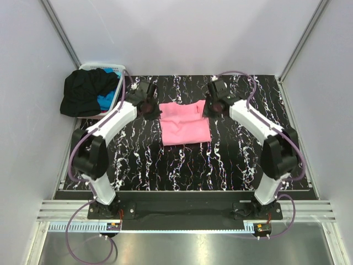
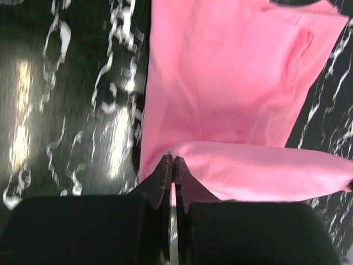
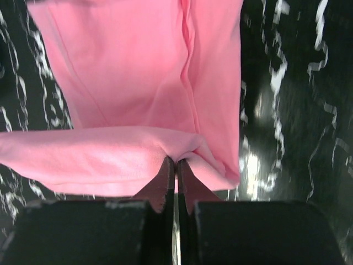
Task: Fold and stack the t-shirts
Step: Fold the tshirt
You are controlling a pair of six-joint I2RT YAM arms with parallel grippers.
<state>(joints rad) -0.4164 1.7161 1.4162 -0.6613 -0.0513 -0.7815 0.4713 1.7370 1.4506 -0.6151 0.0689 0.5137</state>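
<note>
1. Well to the left of the left gripper (image 2: pixel 171 164), the black t-shirt (image 1: pixel 83 96) and the blue t-shirt (image 1: pixel 105 102) lie heaped in the white basket (image 1: pixel 94 66), apparently unfolded.
2. The left gripper is pinched together on an edge of the pink t-shirt (image 2: pixel 231 83).
3. This shirt lies on the desk (image 1: pixel 220 160) between both grippers. I judge it part-folded, with stacking not yet begun.
4. The right gripper (image 3: pixel 175 164) is clamped on the opposite edge.
5. No brand, label or writing is readable.

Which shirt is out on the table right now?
The pink shirt, pinched by the left gripper and right gripper; the black shirt and blue shirt are heaped in the basket.
</note>
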